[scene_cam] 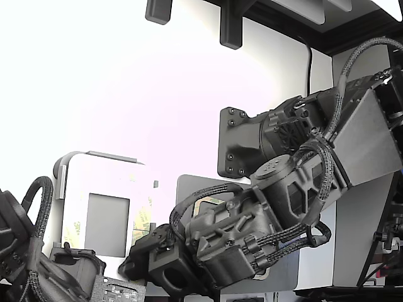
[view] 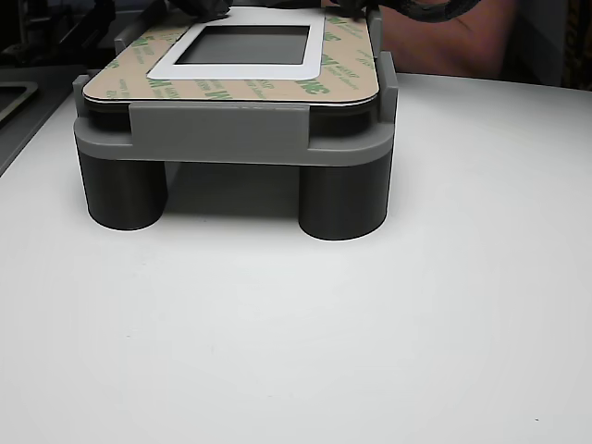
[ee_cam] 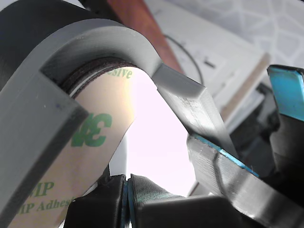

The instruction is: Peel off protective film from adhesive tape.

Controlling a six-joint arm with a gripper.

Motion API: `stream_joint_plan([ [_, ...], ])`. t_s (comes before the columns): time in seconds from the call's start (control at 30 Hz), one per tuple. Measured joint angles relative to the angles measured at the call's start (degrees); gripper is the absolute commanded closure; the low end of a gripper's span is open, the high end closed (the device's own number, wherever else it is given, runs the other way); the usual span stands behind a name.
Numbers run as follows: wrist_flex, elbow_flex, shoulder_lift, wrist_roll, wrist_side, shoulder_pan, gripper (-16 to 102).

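You see the tan protective film with green printed marks [view: 231, 90] lying flat on the white rounded panel with its grey rectangular centre [view: 242, 46], seated in the grey fixture on dark cylindrical legs [view: 231, 139] on the white table [view: 296, 333]. In the other view, the film's near strip runs left to right. In the wrist view, the film [ee_cam: 90, 142] lies flat at a corner. The black hand [ee_cam: 127, 197] sits at that corner, tips pressed nearly together; you cannot tell whether film lies between them.

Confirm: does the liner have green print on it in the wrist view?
Yes, the protective film lying flat in the grey fixture shows green lettering and a logo.
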Motion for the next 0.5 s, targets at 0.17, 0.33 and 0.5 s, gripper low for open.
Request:
stream_joint_plan([
  [0.17, 0.1, -0.3, -0.4, 0.1, 0.0, 0.1, 96],
  [0.33, 0.1, -0.4, -0.4, 0.2, 0.0, 0.2, 96],
  [0.5, 0.1, -0.7, -0.7, 0.4, 0.0, 0.3, 96],
])
